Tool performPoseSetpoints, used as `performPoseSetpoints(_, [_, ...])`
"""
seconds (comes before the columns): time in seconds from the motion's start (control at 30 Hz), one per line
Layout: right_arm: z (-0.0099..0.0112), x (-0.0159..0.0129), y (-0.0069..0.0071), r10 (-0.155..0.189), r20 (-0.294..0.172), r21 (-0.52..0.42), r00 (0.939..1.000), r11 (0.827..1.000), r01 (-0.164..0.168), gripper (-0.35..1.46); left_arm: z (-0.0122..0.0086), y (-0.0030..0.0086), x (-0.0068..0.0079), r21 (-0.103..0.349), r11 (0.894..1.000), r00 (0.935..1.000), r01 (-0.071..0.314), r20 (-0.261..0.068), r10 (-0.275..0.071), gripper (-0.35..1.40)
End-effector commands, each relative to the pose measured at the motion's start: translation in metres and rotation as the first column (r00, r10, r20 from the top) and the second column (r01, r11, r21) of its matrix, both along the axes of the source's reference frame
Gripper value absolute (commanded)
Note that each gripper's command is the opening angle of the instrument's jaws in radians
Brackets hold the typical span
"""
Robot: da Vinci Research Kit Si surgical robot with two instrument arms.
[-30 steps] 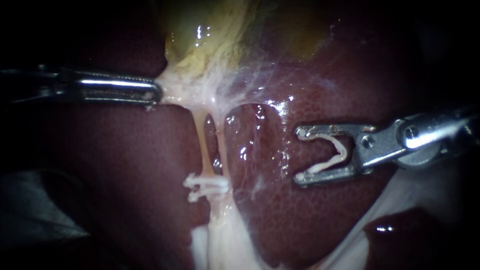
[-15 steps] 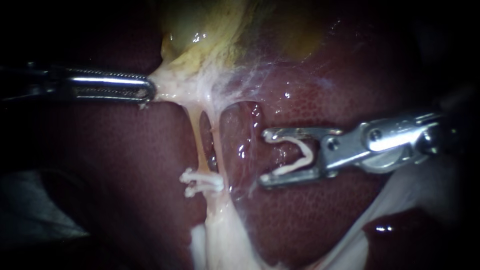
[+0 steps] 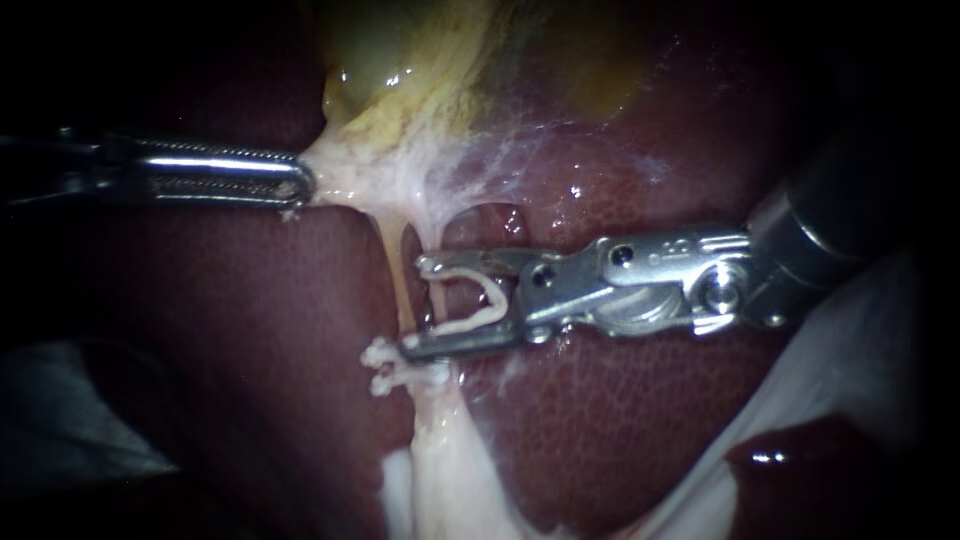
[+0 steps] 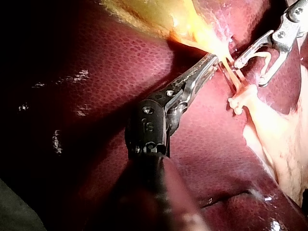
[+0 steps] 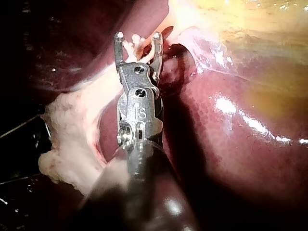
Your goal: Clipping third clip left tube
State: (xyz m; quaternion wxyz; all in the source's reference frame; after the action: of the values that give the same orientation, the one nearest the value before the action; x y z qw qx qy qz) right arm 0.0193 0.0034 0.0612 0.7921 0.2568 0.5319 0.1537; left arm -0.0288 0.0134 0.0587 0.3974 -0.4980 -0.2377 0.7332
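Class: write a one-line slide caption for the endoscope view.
Left instrument holds pale tissue taut below the gallbladder while right instrument holds an open clip at the tubes, just above two placed clips.

Left instrument (image 4: 213,59) gripping gallbladder (image 4: 144,12), right instrument (image 4: 249,74), clip (image 4: 260,54)

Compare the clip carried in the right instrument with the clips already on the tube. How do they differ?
The loaded clip is spread open in a U, carried by the right instrument. The placed clips are squeezed flat on the tube. The loaded clip is single, while the placed clips are two, side by side. The loaded clip sits nearer the gallbladder than the placed clips do. Both are white.
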Motion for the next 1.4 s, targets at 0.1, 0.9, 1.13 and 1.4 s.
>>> performPoseSetpoints(0.1, [0.0017,0.0004,0.0,-0.001,0.001,0.017,1.0,1.0,0.001,0.5,-0.0001,0.0,0.0,0.0,1.0,1.0,0.0,0.0,0.0,-0.35])
performPoseSetpoints(0.9, [0.0066,0.0041,0.0002,0.045,-0.242,0.221,0.9692,0.975,0.009,0.49,-0.0001,0.0,-0.0002,-0.005,1.0,1.0,-0.001,-0.001,0.001,-0.35])
performPoseSetpoints(1.13, [0.0043,0.0037,0.0006,0.051,-0.253,0.231,0.966,0.973,0.009,0.49,-0.0002,0.0,-0.0002,-0.005,1.0,1.0,-0.001,-0.001,0.001,-0.35])
performPoseSetpoints(1.4, [0.0001,0.0022,0.0021,0.062,-0.255,0.251,0.965,0.968,0.004,0.4,-0.0001,0.0,-0.0002,-0.005,1.0,1.0,-0.001,-0.001,0.001,-0.35])
